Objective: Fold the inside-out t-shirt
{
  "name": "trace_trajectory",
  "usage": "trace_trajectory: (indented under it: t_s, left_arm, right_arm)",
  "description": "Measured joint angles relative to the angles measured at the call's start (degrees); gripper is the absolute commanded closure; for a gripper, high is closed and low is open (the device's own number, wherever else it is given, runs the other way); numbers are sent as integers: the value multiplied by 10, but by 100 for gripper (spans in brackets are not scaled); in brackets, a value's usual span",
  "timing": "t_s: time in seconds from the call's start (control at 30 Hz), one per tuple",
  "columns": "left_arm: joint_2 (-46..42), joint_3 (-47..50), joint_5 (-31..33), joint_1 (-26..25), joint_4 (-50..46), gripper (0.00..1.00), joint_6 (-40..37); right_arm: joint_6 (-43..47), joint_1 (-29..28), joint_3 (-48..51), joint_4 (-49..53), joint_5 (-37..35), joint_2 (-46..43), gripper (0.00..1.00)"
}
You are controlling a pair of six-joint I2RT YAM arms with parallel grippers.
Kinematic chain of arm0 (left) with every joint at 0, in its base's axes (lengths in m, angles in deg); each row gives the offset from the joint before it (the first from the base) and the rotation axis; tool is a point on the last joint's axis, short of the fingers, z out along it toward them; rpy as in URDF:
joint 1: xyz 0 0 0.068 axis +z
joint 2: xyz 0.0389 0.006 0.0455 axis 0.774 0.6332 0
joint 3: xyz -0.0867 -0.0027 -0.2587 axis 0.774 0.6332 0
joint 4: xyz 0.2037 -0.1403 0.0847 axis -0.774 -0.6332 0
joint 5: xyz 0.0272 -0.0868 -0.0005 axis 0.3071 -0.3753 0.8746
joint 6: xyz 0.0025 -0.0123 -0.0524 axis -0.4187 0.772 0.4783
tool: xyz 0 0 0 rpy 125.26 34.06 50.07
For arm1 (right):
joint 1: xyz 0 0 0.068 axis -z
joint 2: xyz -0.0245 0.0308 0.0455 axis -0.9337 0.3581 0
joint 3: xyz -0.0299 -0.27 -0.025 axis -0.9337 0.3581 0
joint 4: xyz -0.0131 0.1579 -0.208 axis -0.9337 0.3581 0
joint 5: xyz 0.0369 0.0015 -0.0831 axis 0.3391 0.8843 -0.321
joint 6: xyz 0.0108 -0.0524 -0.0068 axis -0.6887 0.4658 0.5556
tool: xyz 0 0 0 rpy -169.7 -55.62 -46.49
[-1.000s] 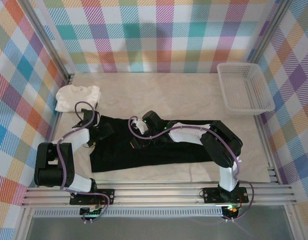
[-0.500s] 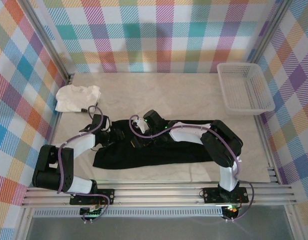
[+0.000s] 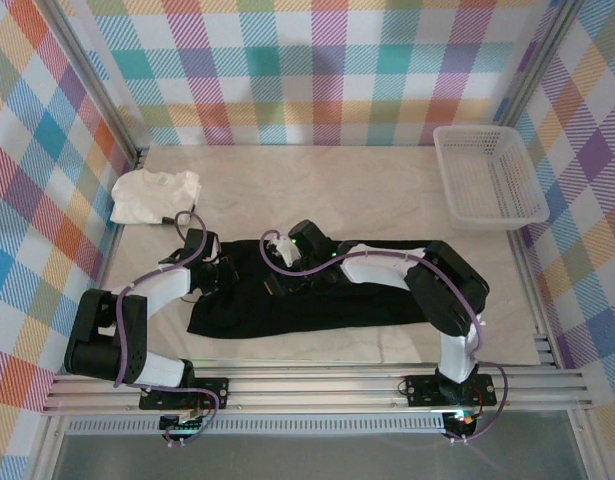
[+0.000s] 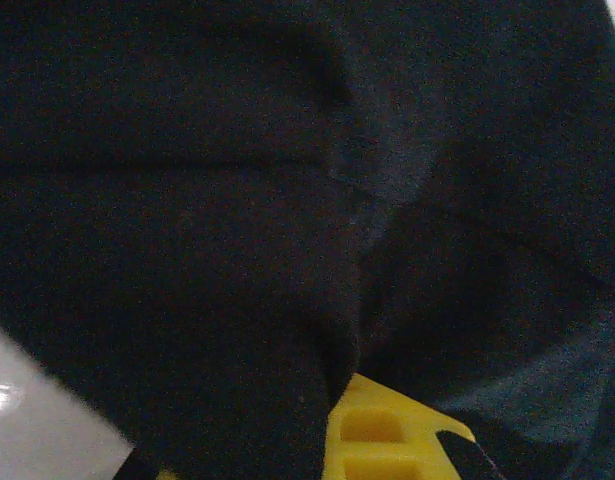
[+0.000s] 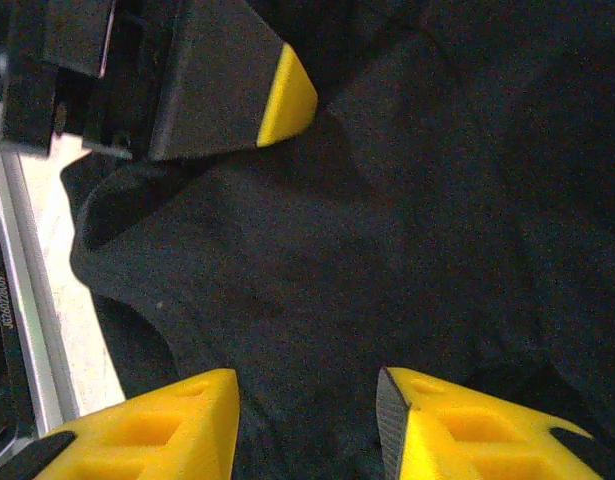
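Observation:
The inside-out t-shirt [image 3: 367, 285] is black and lies spread across the middle of the table, bunched at its left end. My left gripper [image 3: 230, 272] is shut on a fold of that left end. In the left wrist view the black cloth [image 4: 237, 250] drapes over the left gripper [image 4: 322, 440] and leaves one yellow fingertip [image 4: 387, 430] showing. My right gripper [image 3: 277, 283] hovers low over the shirt just right of the left one. It [image 5: 307, 430] stands open with flat black cloth [image 5: 387, 250] between its fingers. The left gripper's yellow fingertip [image 5: 287, 98] shows in the right wrist view.
A smaller white garment [image 3: 155, 195] lies crumpled at the back left. A white mesh basket [image 3: 489, 177] stands at the back right. Aluminium rails [image 3: 307, 385] run along the near edge, and plaid walls close in the back and sides.
My left gripper has moved right onto the shirt's left end and shut on the cloth. That end is now bunched inward. The right arm has barely moved.

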Motion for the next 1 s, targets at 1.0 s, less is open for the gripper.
trace_trajectory:
  t_s: [1.0]
  left_arm:
    - [160, -500, 548, 105, -377, 100, -389]
  right_arm:
    - [0, 159, 55, 126, 3, -124, 57]
